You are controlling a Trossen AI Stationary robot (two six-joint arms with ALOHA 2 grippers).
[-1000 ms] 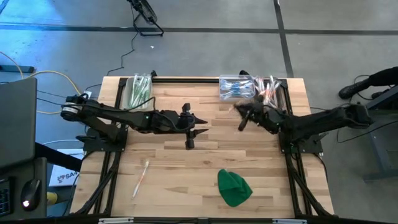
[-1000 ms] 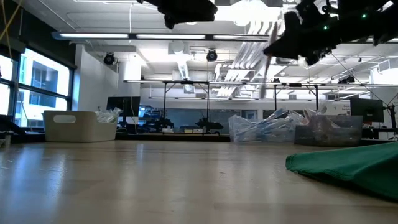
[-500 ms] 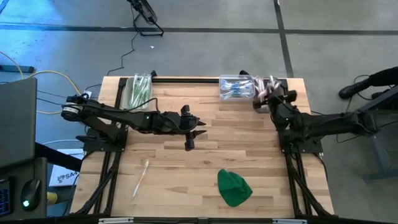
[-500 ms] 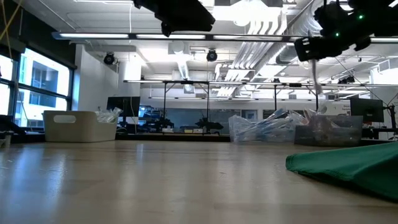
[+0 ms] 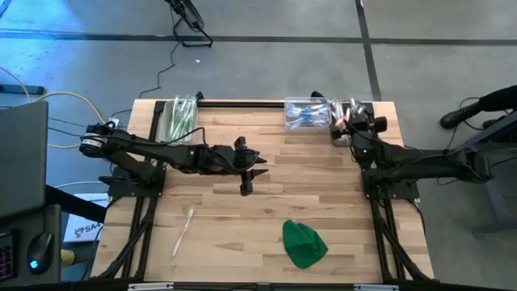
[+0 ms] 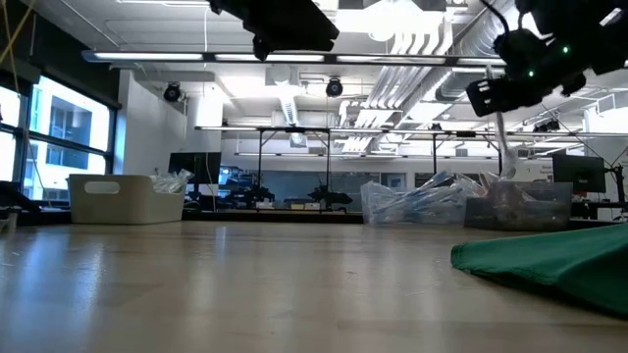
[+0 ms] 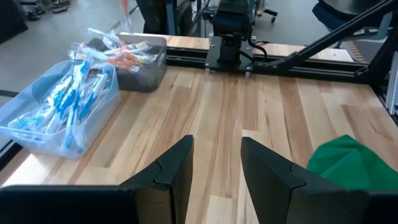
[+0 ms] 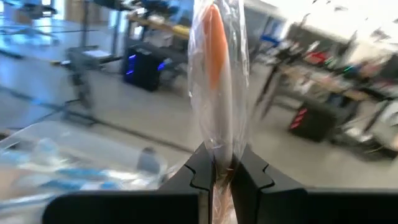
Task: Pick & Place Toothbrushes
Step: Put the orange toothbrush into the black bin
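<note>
Wooden slatted table (image 5: 266, 202) from above: my right gripper (image 5: 349, 128) sits at one o'clock over the clear bins. Its wrist view shows my fingers (image 8: 200, 171) clamped on an orange-headed wrapped toothbrush (image 8: 216, 74). My left gripper (image 7: 216, 165), mid-table, is parted, holding nothing.

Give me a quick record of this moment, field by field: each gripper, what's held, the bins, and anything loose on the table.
right gripper: shut on an orange toothbrush in clear wrap, above the far right bins
left gripper: open, empty, over mid-table
blue bin: clear, holds blue toothbrushes
orange bin: beside the blue one, holds orange toothbrushes
green bin: far left corner, holds green toothbrushes
loose toothbrush: flat on the table, near left
green cloth: near edge, right of centre
</note>
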